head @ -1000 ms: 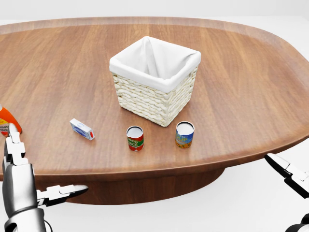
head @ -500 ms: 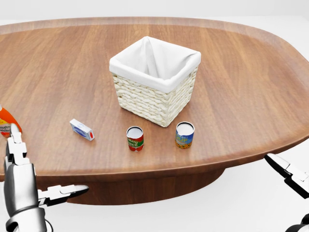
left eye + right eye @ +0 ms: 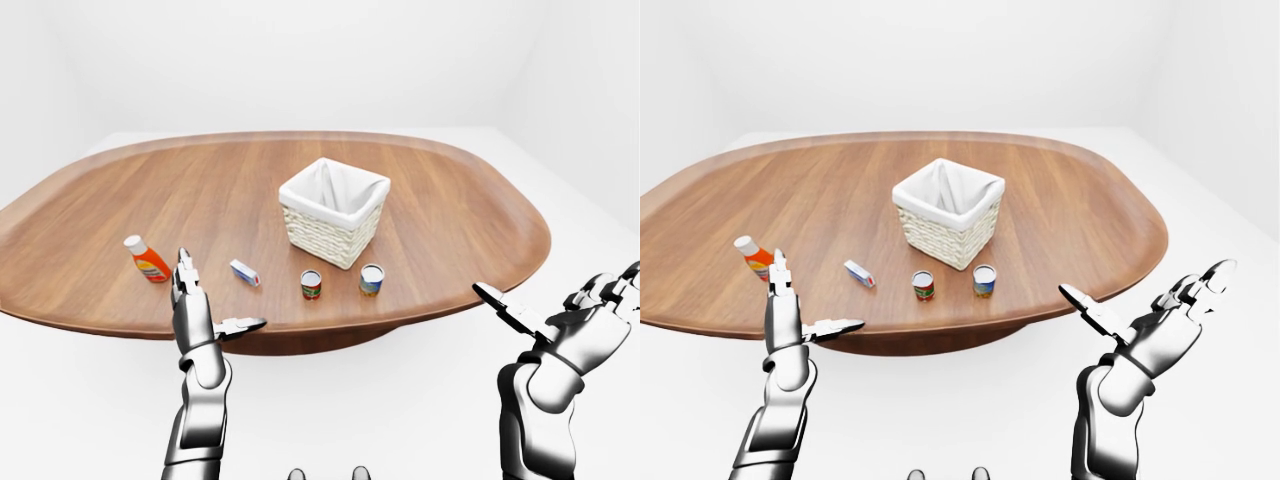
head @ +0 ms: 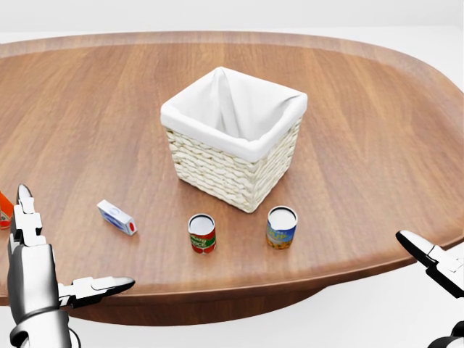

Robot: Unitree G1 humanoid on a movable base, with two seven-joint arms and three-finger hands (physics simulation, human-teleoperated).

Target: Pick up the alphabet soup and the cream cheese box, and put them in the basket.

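Standing near the middle of the oval wooden table [image 4: 377, 116] is a square wicker basket [image 4: 233, 138] with a white cloth lining, its corner turned toward the bottom of the head view. Just below it two cans stand upright and a little apart: a tomato sauce can, red-labelled with a pale lid, on the left, and the alphabet soup, a blue-and-yellow can [image 4: 281, 228], on the right, the latter close to the basket's lower corner. Neither can touches the basket. Further left the cream cheese box [image 4: 117, 217], a small white and blue carton, lies flat and slanted on the wood. Well to its left, by the table's edge, an orange bottle [image 3: 146, 259] with a white cap stands on the table, best seen in the left-eye view.

The left hand [image 3: 203, 315] is raised below the table's near edge with its fingers spread wide, one pointing up over the wood and the thumb pointing right; it holds nothing. The right hand [image 3: 1160, 320] hangs off the table's right side, palm open, fingers splayed, also empty. Both hands are well apart from the cans, the carton and the basket.
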